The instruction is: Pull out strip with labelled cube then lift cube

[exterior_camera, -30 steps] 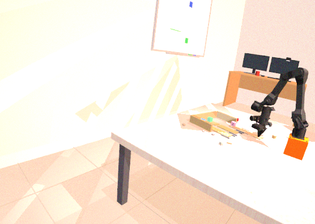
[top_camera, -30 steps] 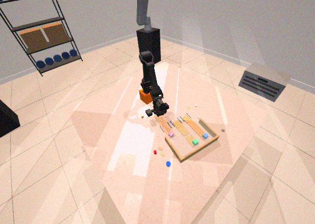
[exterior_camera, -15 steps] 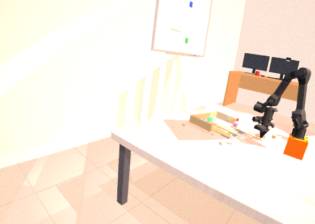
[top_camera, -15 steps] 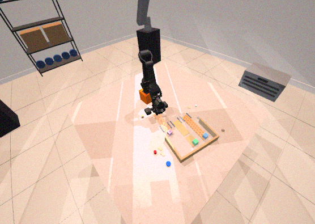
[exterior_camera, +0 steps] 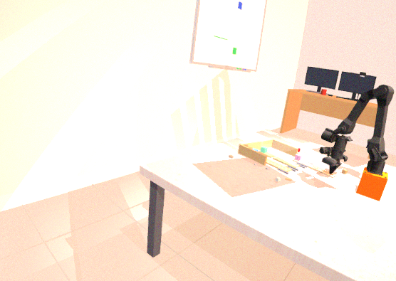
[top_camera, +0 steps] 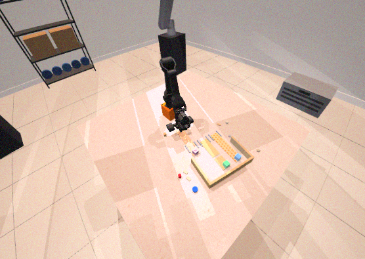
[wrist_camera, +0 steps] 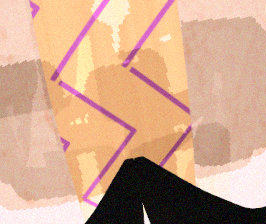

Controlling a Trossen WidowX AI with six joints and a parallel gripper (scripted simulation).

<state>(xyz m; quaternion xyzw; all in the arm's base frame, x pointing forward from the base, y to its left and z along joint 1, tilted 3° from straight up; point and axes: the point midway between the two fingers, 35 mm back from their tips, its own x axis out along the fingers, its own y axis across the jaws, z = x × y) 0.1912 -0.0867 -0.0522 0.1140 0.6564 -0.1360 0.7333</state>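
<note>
My gripper (exterior_camera: 332,171) (wrist_camera: 135,167) is shut, with nothing between its fingers. Its tips are down at the orange strip with purple zigzag lines (wrist_camera: 96,75) (top_camera: 186,138), which reaches out of the tray's open side towards the arm base. A purple cube (top_camera: 195,152) (exterior_camera: 298,158) is at that strip's far part, by the open side; its label is too small to read. A green cube (top_camera: 226,164) (exterior_camera: 263,149) is on a short yellow piece, apart from a longer yellow piece (top_camera: 209,148). A blue cube (top_camera: 237,157) is at the far end of the dotted orange strip (top_camera: 224,143).
The wooden tray (top_camera: 230,174) (exterior_camera: 251,155) has walls on three sides and short grey guides (top_camera: 208,138) at its open side. A red piece (top_camera: 179,176) and a blue disc (top_camera: 195,189) lie outside it. Small pale blocks lie near them. The arm stands on an orange base (top_camera: 167,111) (exterior_camera: 371,185).
</note>
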